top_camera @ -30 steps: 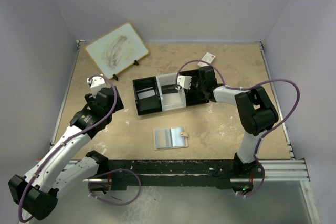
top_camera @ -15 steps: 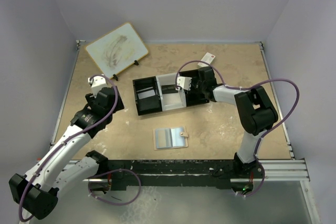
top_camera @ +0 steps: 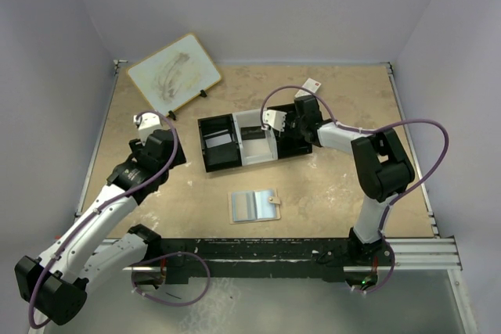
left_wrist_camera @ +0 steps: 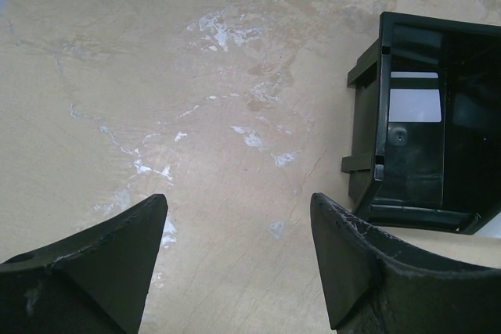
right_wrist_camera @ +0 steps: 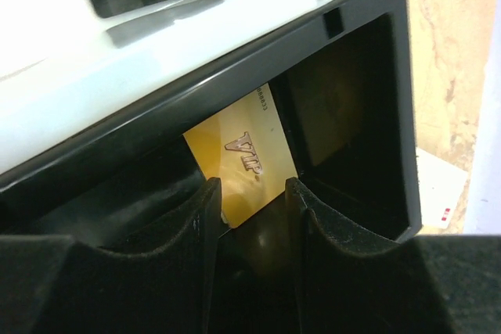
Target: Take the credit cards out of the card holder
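Note:
The card holder (top_camera: 254,206) lies open on the table in front of the tray, pale blue inside with a tan snap tab. A gold credit card (right_wrist_camera: 246,154) marked VIP leans inside the right black compartment of the black-and-white tray (top_camera: 202,127). My right gripper (right_wrist_camera: 252,185) hangs just above that compartment, open, with the card's lower corner showing in the gap between its fingers and no grip on it. In the top view the right gripper (top_camera: 291,132) is over the tray's right end. My left gripper (left_wrist_camera: 239,201) is open over bare table, left of the tray (left_wrist_camera: 407,154), and holds nothing.
A white card (left_wrist_camera: 415,103) lies in the tray's left compartment. A framed white board (top_camera: 174,74) stands on an easel at the back left. A small white card with a red mark (top_camera: 311,86) lies behind the tray. A black rail (top_camera: 313,252) runs along the near edge.
The right gripper's jaws have spread apart and let go of the gold card in the tray's right compartment. Its wrist has shifted slightly towards the back. The left arm has barely moved.

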